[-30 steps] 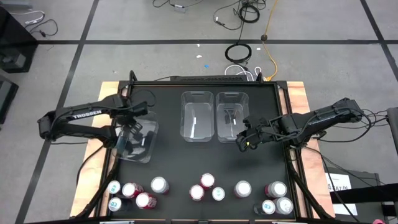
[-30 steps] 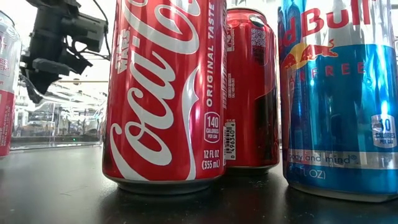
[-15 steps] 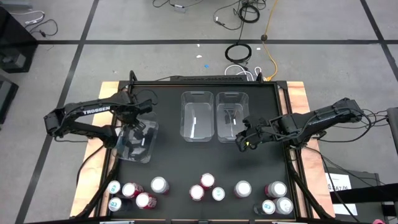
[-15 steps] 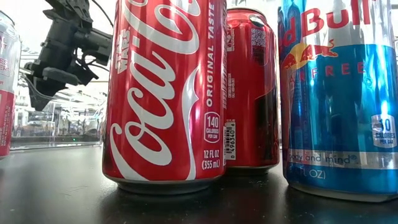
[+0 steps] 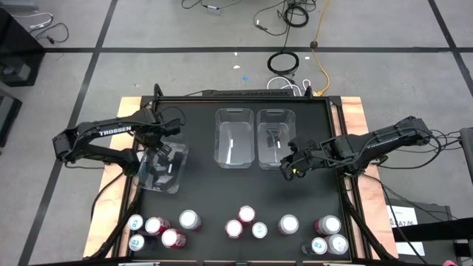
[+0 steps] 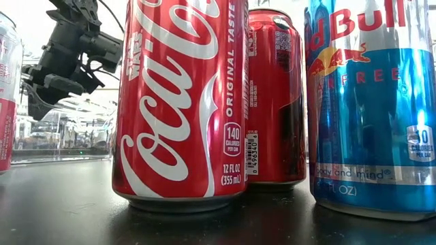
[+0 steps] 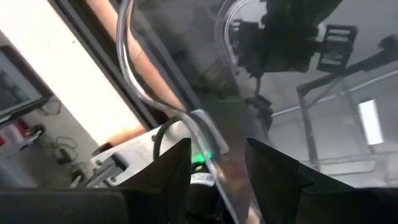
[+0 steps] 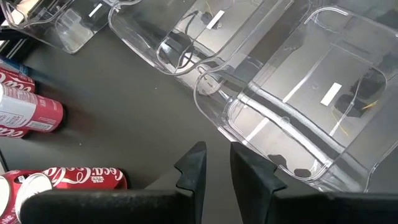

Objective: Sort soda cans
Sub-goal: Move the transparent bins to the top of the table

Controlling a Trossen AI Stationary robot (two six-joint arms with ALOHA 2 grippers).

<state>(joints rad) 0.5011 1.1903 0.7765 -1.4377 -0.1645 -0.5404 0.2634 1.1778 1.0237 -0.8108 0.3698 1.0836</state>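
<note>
From above, the soda cans stand upright in a loose row along the near edge of the black surface, well apart from the two clear bins at mid-surface; the left pincer is open around the rim of a third, tilted clear bin, and the right pincer hangs just beside the middle bins with nothing in it. At surface level, a red cola can, a second red can behind it and a blue-silver can stand close together; their walls look thin, smooth and glossy, so I judge them stiff if full, easily dented if squeezed hard, and slippery, best gripped across the mid-body or from above around the rim. The left wrist view shows the clear rim passing between its parted fingers. The right wrist view shows its fingers nearly together and bare, with red cans lying sideways in its picture.
</note>
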